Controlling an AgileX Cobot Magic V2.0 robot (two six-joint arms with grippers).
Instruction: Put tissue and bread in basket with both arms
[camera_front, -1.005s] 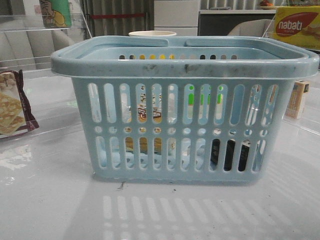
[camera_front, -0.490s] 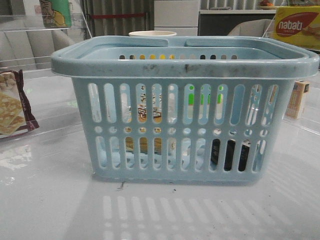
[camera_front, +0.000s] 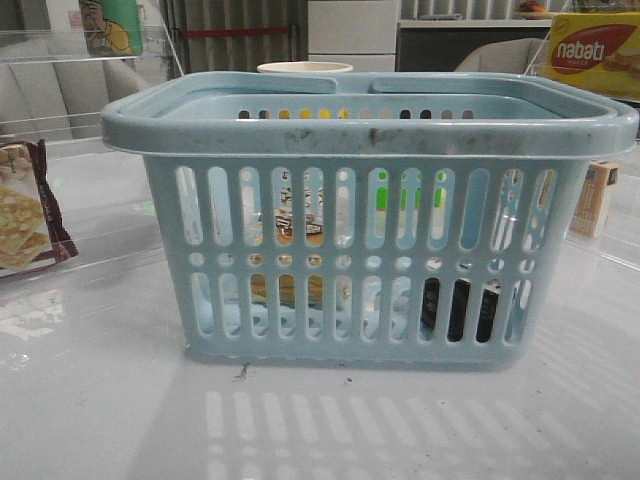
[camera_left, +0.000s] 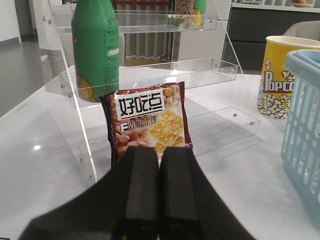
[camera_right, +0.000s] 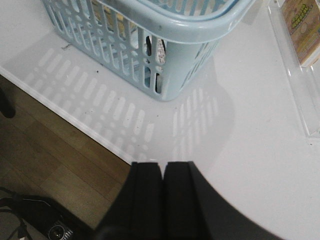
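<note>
Front view, left edge: cracker pack (camera_front: 22, 205) w/ maroon border, on the table (camera_front: 100, 400). Centre: basket (camera_front: 370, 130) fills most of the frame, upright. Bread (camera_front: 296, 222) shows thru the left-centre slots, inside the basket, yellow-brown w/ pale printed label. Tissue (camera_front: 458, 308) is the dark patch thru the lower-right slots, also inside, well apart from the bread. Upper right: nabati box (camera_front: 592, 52).

Left wrist view: left gripper (camera_left: 159, 160) at bottom centre, fingers pressed together, nothing between; cracker pack just beyond, basket at right edge.

Right wrist view: right gripper (camera_right: 163, 172) bottom centre, fingers pressed together, empty, above the table edge; basket upper left.
</note>
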